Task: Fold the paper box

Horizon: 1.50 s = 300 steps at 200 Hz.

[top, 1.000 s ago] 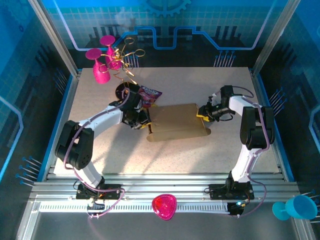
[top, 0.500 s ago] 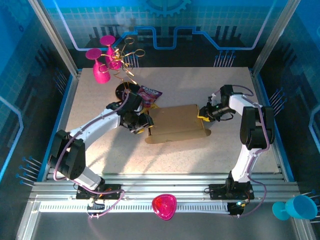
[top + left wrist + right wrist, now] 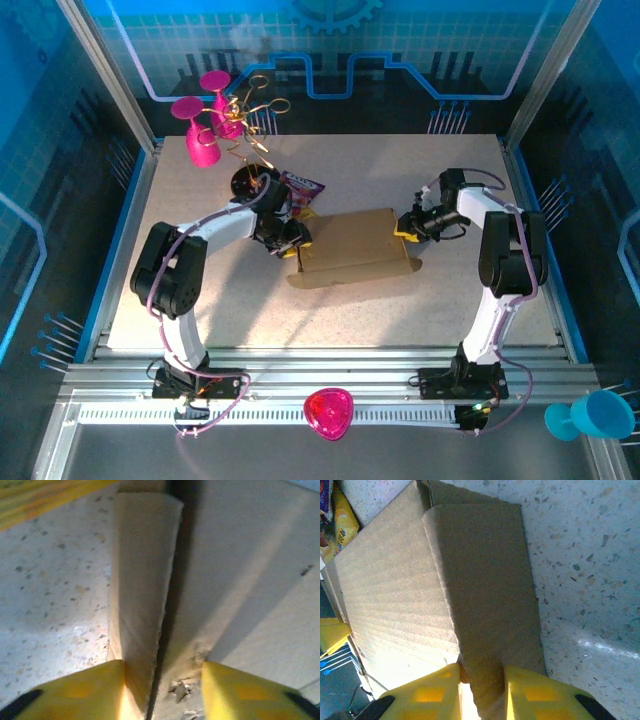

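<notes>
The paper box [image 3: 352, 246] is a flat brown cardboard piece lying in the middle of the table. My left gripper [image 3: 293, 243] is at its left end. In the left wrist view this gripper [image 3: 162, 672] has its yellow fingers [image 3: 95, 690] on either side of a raised side flap [image 3: 142, 580] and the wall beside it, still closing on the cardboard. My right gripper [image 3: 405, 228] is at the box's right end. In the right wrist view it [image 3: 481, 672] pinches a folded flap [image 3: 485, 580] of the box.
A purple-yellow snack packet [image 3: 300, 190] and a black round object [image 3: 250, 182] lie just behind the box's left end. Pink goblets with gold wire [image 3: 215, 125] stand at the back left. A pink piece [image 3: 328, 412] and a blue cup [image 3: 590, 415] sit on the near rail.
The left arm has swung its elbow in and its gripper has shifted along the box's left end. The box's left corner has slid slightly nearer. The right gripper has held its grip.
</notes>
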Each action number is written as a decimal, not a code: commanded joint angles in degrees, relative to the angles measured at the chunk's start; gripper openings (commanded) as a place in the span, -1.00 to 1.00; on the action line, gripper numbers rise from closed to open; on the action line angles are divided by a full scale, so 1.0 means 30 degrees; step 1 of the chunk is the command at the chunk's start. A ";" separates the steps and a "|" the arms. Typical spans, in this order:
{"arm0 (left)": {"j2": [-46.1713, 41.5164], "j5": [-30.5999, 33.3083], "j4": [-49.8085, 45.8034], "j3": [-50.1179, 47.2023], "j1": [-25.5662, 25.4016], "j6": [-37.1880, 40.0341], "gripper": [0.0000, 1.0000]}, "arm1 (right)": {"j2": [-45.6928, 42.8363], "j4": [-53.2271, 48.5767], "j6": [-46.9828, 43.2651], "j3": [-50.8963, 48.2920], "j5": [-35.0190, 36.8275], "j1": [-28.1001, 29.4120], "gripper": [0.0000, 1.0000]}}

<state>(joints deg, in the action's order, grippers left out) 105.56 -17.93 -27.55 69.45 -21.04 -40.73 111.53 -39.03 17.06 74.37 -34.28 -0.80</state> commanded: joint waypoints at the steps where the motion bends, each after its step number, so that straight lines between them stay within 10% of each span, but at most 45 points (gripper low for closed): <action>1: 0.0294 -0.0387 0.0571 0.0119 0.0018 0.0305 -0.38 | 0.0414 -0.0644 -0.0380 0.0347 -0.0385 0.0251 -0.46; 76: -0.1449 0.0111 0.1655 -0.4162 0.0040 0.1186 -1.00 | -0.1371 -0.0485 -0.0552 0.0071 -0.1484 0.0014 0.00; 144: -0.4323 -0.0184 0.4571 -0.9080 0.0849 0.1963 -1.00 | -0.1153 0.0089 -0.1816 0.0203 -0.3467 -0.0731 0.53; 300: -0.3680 -0.1073 0.6829 -1.0355 0.2167 0.1524 -1.00 | -0.2794 0.6004 0.2753 -0.5409 -0.6979 0.1587 0.53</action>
<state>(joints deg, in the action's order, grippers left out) 90.80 -27.09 -1.58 41.60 -15.40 -35.64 106.24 -26.22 18.98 59.05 -50.52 2.96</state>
